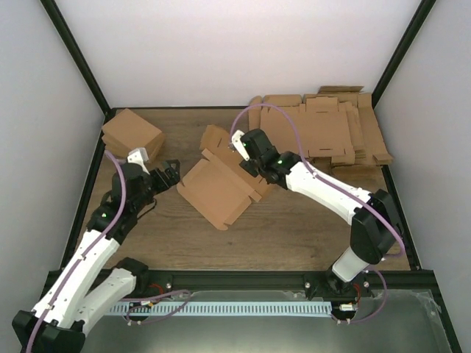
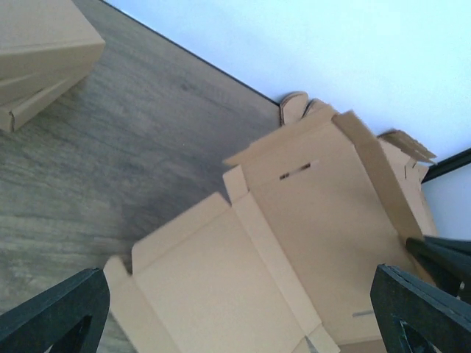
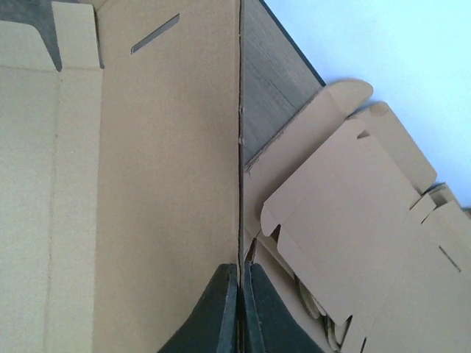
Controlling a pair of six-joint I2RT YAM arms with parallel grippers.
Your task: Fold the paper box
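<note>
The paper box (image 1: 217, 187) lies mid-table as one plain brown sheet, partly creased, with a slotted panel (image 2: 309, 184) toward the back. One side panel stands up, and my right gripper (image 1: 245, 158) is shut on its thin edge. In the right wrist view the fingertips (image 3: 240, 290) pinch that upright panel (image 3: 169, 147). My left gripper (image 1: 169, 177) is just off the box's left corner, open and empty. In the left wrist view its two dark fingers (image 2: 55, 316) stand wide apart above the box's near panel (image 2: 221, 287).
A thick pile of flat tabbed cardboard sheets (image 1: 327, 129) fills the back right, close behind my right gripper (image 3: 240, 290) and the sheets (image 3: 353, 220). Small folded brown boxes (image 1: 132, 134) are stacked at the back left. Black frame posts edge the wooden table (image 1: 294, 228).
</note>
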